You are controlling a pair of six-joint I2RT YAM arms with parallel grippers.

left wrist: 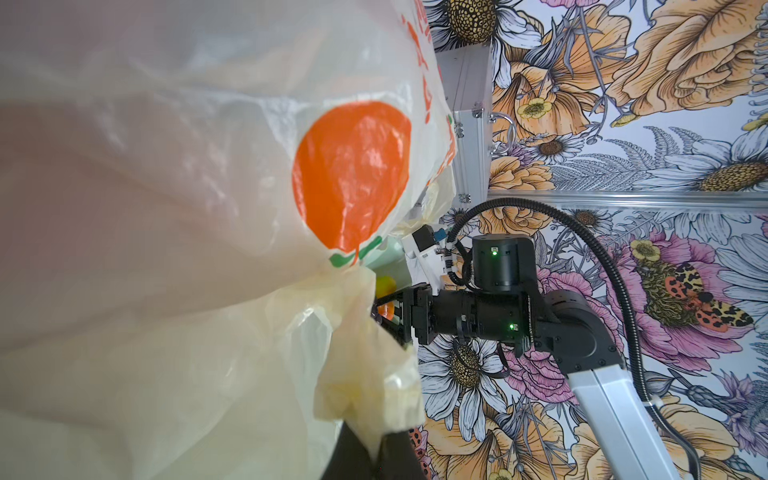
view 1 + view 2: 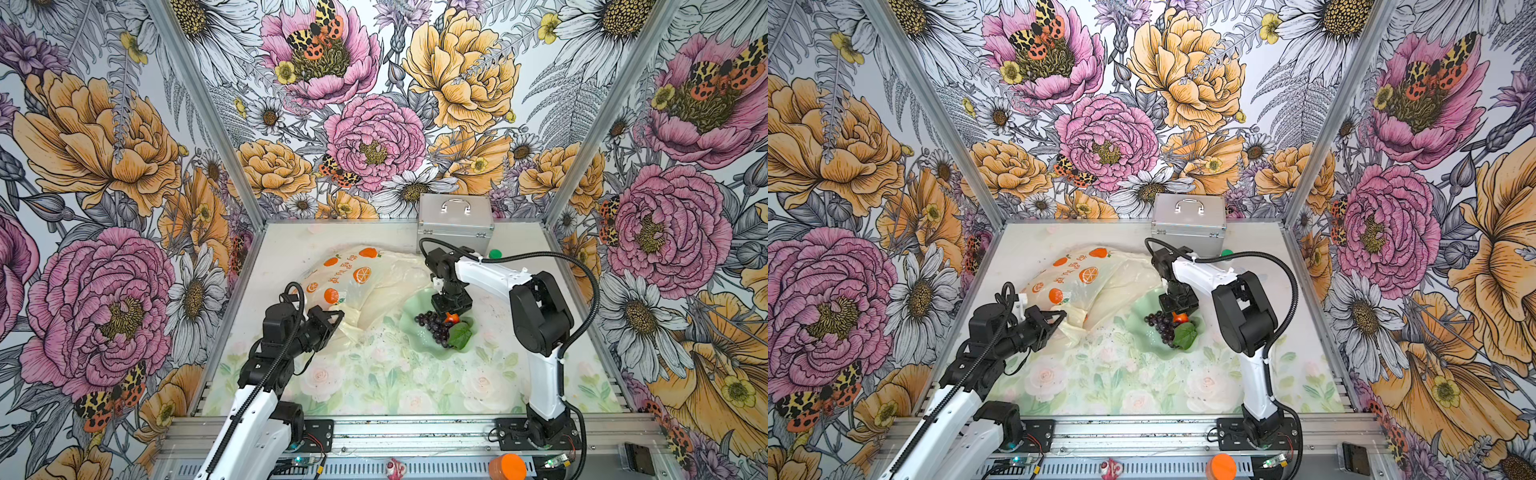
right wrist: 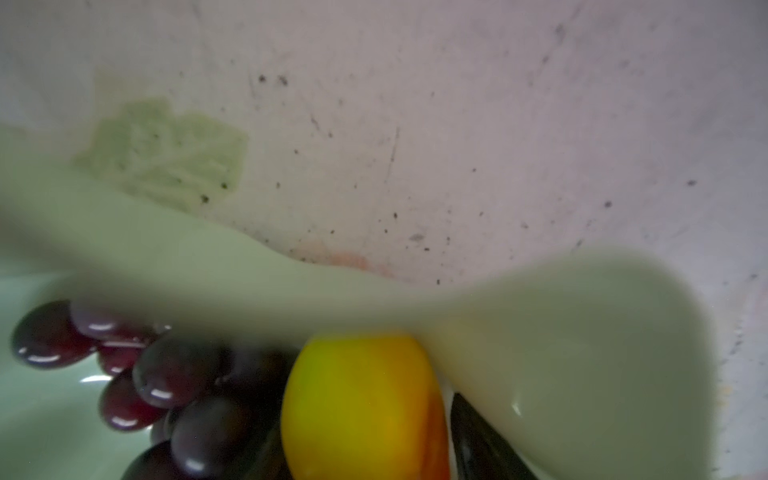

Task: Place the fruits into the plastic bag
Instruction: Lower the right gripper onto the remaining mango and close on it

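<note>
Left gripper point(image 2: 338, 316) pinches the bag point(image 2: 370, 282) edge; right gripper point(image 2: 451, 312) straddles the mango point(image 2: 451, 319), mid-bench in the dish point(image 2: 415, 303), beside grapes point(image 2: 434, 326).

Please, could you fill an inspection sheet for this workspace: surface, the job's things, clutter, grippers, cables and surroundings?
Surface: pale rose-printed table mat, with dark specks.
Job's things: translucent cream-yellow plastic bag lies at back left; purple grape bunch, green leaf and yellow-orange mango are in the pale green scalloped dish.
Clutter: silver metal case at the back, small green round item beside it.
Grippers: left gripper shut on the bag's edge; right gripper straddles the mango, grip unclear.
Cables: black ribbed hose arcs over each arm.
Surroundings: flower-printed walls, aluminium frame.
</note>
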